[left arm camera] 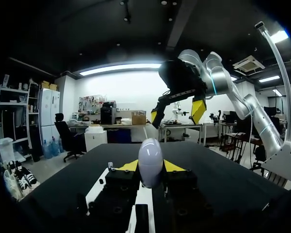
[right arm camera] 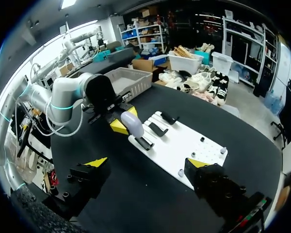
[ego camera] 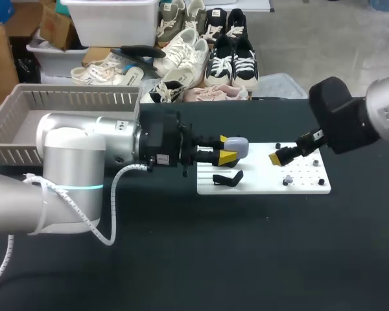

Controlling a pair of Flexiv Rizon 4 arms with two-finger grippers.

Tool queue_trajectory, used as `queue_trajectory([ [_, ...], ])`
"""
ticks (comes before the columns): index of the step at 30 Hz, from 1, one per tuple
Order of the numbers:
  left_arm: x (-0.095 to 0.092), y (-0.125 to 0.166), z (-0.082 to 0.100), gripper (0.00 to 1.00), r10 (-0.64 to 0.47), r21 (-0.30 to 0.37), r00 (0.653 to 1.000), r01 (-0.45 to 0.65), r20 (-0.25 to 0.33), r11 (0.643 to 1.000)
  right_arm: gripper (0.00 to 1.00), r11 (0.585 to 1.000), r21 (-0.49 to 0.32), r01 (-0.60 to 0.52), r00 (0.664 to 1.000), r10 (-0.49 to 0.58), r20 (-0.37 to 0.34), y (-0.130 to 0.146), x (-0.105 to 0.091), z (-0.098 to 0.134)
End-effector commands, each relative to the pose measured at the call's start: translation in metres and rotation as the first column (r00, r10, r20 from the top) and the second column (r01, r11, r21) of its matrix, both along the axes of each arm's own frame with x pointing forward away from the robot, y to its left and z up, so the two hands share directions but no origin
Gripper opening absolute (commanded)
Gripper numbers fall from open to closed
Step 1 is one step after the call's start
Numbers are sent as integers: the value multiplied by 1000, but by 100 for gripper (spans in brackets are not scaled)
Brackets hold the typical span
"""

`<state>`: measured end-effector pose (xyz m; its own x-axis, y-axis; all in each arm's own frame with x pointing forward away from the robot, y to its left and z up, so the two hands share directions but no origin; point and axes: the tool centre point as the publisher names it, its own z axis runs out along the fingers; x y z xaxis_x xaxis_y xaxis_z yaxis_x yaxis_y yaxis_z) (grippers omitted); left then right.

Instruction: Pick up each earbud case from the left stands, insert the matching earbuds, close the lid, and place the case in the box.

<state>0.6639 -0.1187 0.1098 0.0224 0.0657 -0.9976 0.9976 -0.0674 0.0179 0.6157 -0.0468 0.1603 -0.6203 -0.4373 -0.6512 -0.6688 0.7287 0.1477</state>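
My left fingers [ego camera: 227,157] are clamped on the lavender earbud case [ego camera: 238,147], over the stand end of the white board [ego camera: 266,186]. My right fingers [right arm camera: 98,163] are spread wide above its pegged end.

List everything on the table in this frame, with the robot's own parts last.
earbud case: 1, pale lavender-grey, held over the board's left end
stands: 3, black, empty, in a row on the board's left part
small pieces: several, black or pale, on the board's right part; too small to identify
board: 1, white, mid-table
basket: 1, grey, slatted, far left
table: 1, black
left gripper: shut on the case
right gripper: open, over the board's right part
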Motion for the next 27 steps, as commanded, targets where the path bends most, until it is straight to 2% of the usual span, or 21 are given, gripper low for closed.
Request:
queue_trajectory([
  [1,2,0,-1,0,-5,0,1000,5,-1,1000,100,993,-90,76,996,-72,45,14,6,0],
  [27,2,0,-1,0,-5,0,1000,5,-1,1000,100,988,-154,18,1000,-19,-2,43,30,-15],
])
